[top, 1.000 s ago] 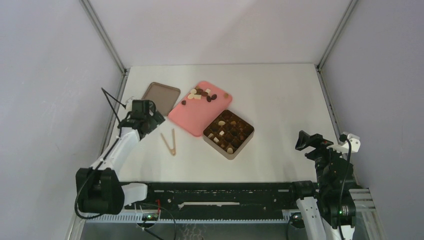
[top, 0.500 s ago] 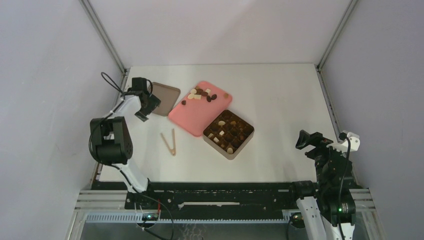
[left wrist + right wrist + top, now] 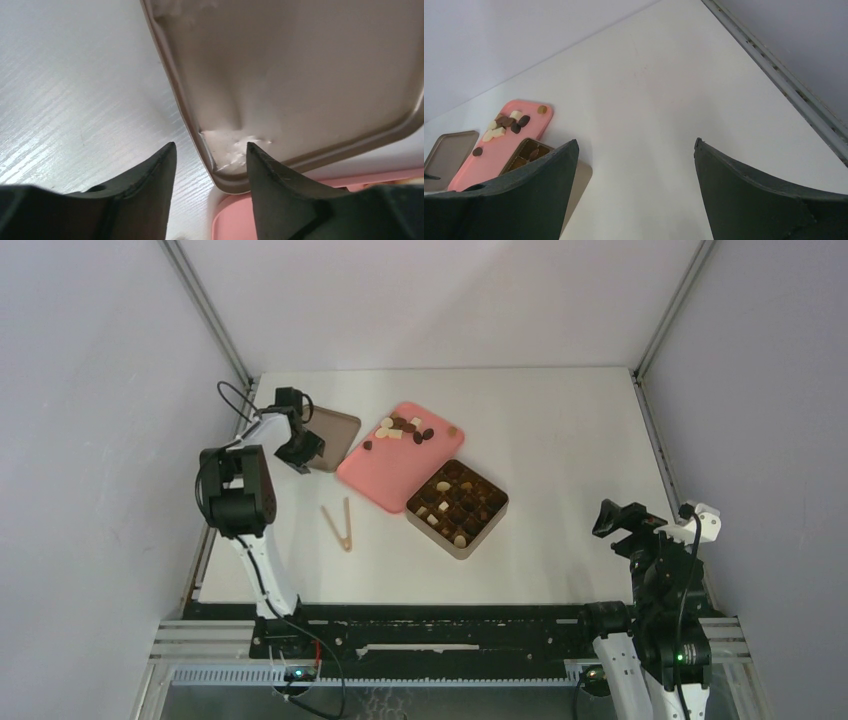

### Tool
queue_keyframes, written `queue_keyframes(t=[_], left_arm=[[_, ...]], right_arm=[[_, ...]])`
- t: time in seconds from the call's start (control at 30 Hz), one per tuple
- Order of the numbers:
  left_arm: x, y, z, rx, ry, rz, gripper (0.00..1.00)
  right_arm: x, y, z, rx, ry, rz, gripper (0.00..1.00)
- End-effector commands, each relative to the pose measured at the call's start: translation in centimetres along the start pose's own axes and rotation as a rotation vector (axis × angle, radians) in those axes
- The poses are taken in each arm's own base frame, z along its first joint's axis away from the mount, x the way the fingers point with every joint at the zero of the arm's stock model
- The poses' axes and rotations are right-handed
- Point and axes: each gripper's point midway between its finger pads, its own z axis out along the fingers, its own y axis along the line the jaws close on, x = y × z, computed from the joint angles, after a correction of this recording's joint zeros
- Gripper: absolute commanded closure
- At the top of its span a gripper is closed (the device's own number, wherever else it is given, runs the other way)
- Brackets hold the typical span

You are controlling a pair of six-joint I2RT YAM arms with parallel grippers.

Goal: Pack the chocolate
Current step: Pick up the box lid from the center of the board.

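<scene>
The chocolate (image 3: 404,428) lies as several small brown and cream pieces on the far end of a pink tray (image 3: 380,475); more pieces sit in the square tan tin (image 3: 457,506) with a dark grid. My left gripper (image 3: 300,452) is open and low over the near corner of the flat tan lid (image 3: 325,430). In the left wrist view, the left gripper (image 3: 209,146) straddles the lid's rim (image 3: 220,175), one finger inside and one outside. My right gripper (image 3: 612,520) is open and empty at the near right. The right wrist view (image 3: 636,142) shows the chocolate (image 3: 506,125) far off.
Thin wooden tongs (image 3: 338,525) lie on the white table between the left arm and the tin. The pink tray's edge (image 3: 235,220) touches or nearly touches the lid's corner. Grey walls and metal rails (image 3: 655,430) bound the table on both sides.
My left arm has swung away from the near left to the far left and brought its gripper down over the lid's near corner. The right arm has not moved.
</scene>
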Motion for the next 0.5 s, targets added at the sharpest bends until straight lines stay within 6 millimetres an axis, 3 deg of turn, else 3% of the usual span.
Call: queue_keyframes(t=[0.0,0.17,0.23,0.37,0.43,0.47], left_arm=[[-0.9,-0.5,-0.4,-0.037,0.010,-0.003,0.45],[-0.6,0.5,0.2,-0.093,0.026,0.031,0.58],[-0.6,0.6,0.2,-0.096,0.023,0.036,0.69],[-0.7,1.1,0.2,-0.114,0.035,0.048,0.82],[-0.5,1.7,0.2,-0.123,0.044,0.049,0.97],[-0.5,2.0,0.2,-0.123,0.045,0.048,1.00]], right_arm=[[-0.4,0.0,0.4,0.008,-0.014,-0.001,0.06],[-0.4,0.1,0.4,0.006,-0.015,-0.001,0.06],[-0.5,0.1,0.4,0.005,-0.017,0.000,0.06],[-0.5,0.1,0.3,0.004,-0.020,0.001,0.06],[-0.6,0.1,0.2,0.003,-0.026,0.002,0.06],[-0.6,0.1,0.2,0.003,-0.028,0.003,0.06]])
